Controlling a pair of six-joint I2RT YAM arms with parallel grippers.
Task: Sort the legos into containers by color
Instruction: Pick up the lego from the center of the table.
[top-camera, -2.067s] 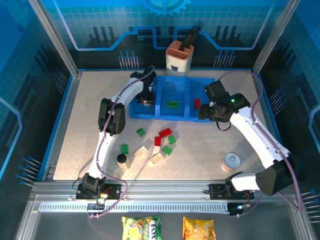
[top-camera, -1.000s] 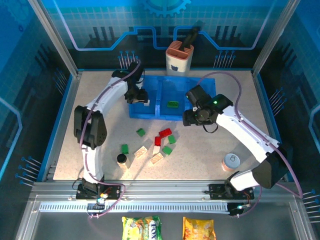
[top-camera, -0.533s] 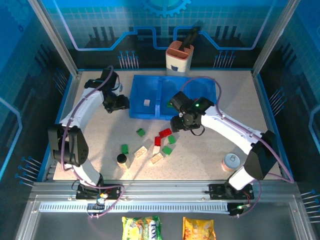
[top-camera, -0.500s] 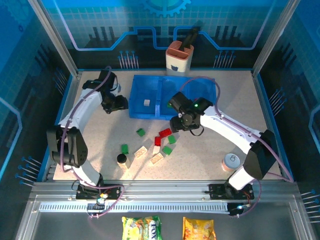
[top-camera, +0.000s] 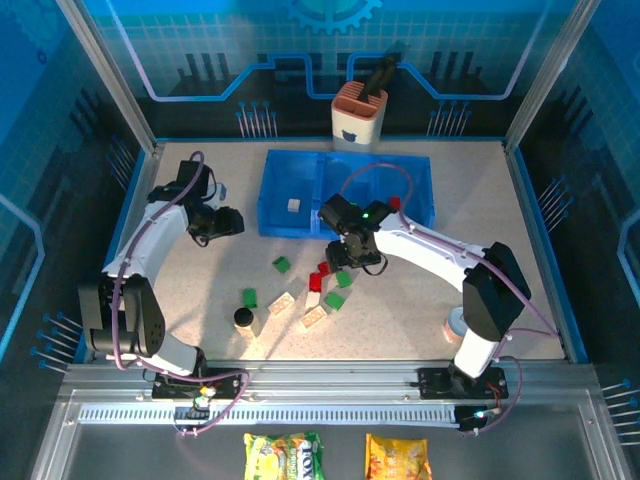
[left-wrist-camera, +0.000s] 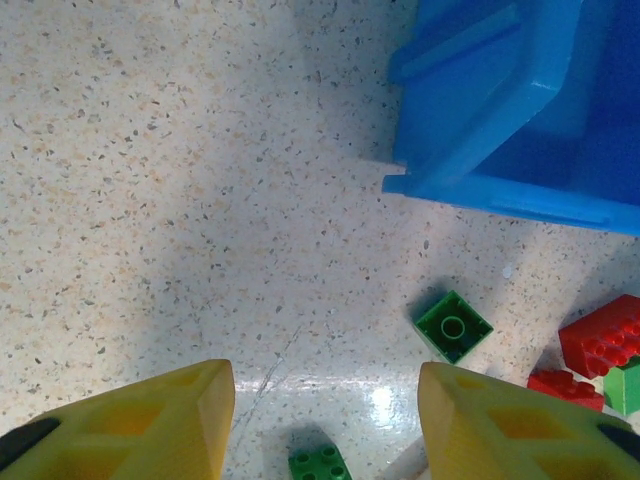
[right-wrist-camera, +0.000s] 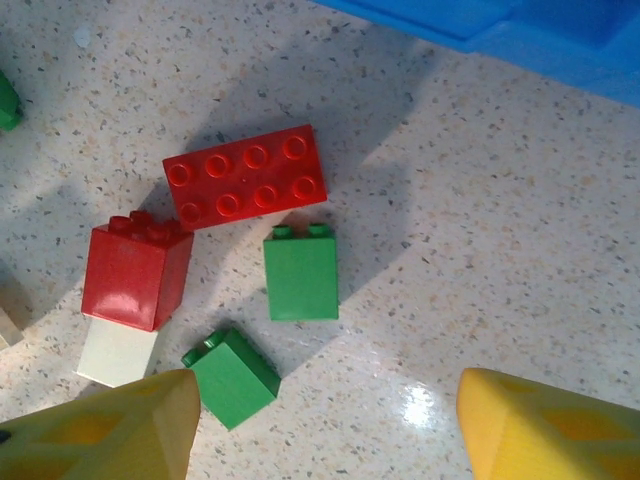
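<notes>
Inside a blue-walled cell, two robot arms are reaching over a speckled beige tabletop (top-camera: 500, 230). The blue three-compartment tray (top-camera: 412, 185) is sitting toward the back, holding one cream brick (top-camera: 293, 205) in its left section and one red brick (top-camera: 393, 203) in its right, while the right arm is hiding the middle. Four green bricks (top-camera: 282, 264), two red bricks (right-wrist-camera: 245, 188) and at least two cream bricks (top-camera: 282, 303) are lying loose in front of the tray. The left gripper (left-wrist-camera: 325, 420) and right gripper (right-wrist-camera: 325, 430) are both hanging spread apart, gripping nothing.
</notes>
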